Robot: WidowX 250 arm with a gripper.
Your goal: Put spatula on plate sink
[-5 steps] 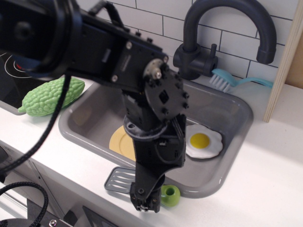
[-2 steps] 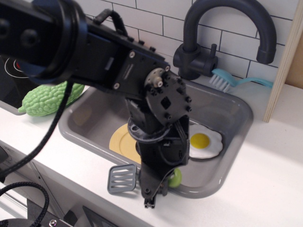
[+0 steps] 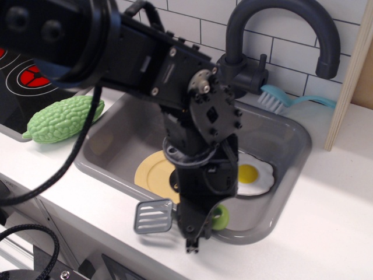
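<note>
The spatula shows its grey slotted blade (image 3: 152, 216) and its lime-green handle end (image 3: 220, 217) on either side of my gripper (image 3: 192, 244). The gripper points down over the front rim of the sink (image 3: 278, 217), and its fingers look shut on the spatula's middle, which they hide. The spatula seems held slightly above the counter edge. The pale-yellow plate (image 3: 152, 172) lies on the sink floor just behind and left of the gripper, partly hidden by the arm.
A fried egg (image 3: 254, 175) lies in the sink right of the plate. A green bitter gourd (image 3: 61, 119) lies on the counter at left, beside the stove (image 3: 23, 87). The dark faucet (image 3: 280, 23) and a teal brush (image 3: 291, 100) stand behind the sink. A wooden panel (image 3: 355, 70) rises at right.
The gripper has moved right and back toward the sink. The spatula has moved with it, its green handle shifting slightly back over the sink's front rim.
</note>
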